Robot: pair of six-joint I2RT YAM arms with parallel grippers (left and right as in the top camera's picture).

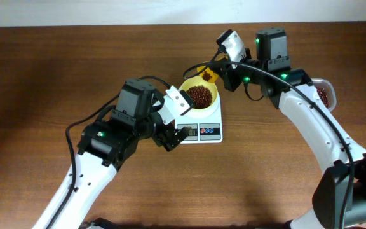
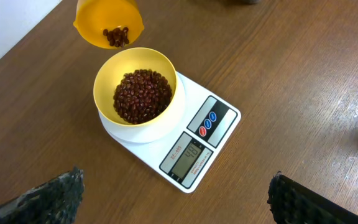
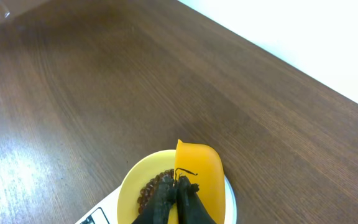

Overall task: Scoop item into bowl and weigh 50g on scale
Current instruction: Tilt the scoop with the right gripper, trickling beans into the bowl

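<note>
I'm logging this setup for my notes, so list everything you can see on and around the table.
table: one, brown wood, under everything
scale: one, white, table centre
bowl: one, yellow, on the scale
beans: many, dark reddish-brown, heaped in the bowl, a few in the scoop, more in the tub
scoop: one, yellow, tilted above the bowl's rim
tub: one, clear, right side, partly hidden by the right arm
left gripper: one, black, open and empty, by the scale's front
right gripper: one, black, shut on the scoop
</note>
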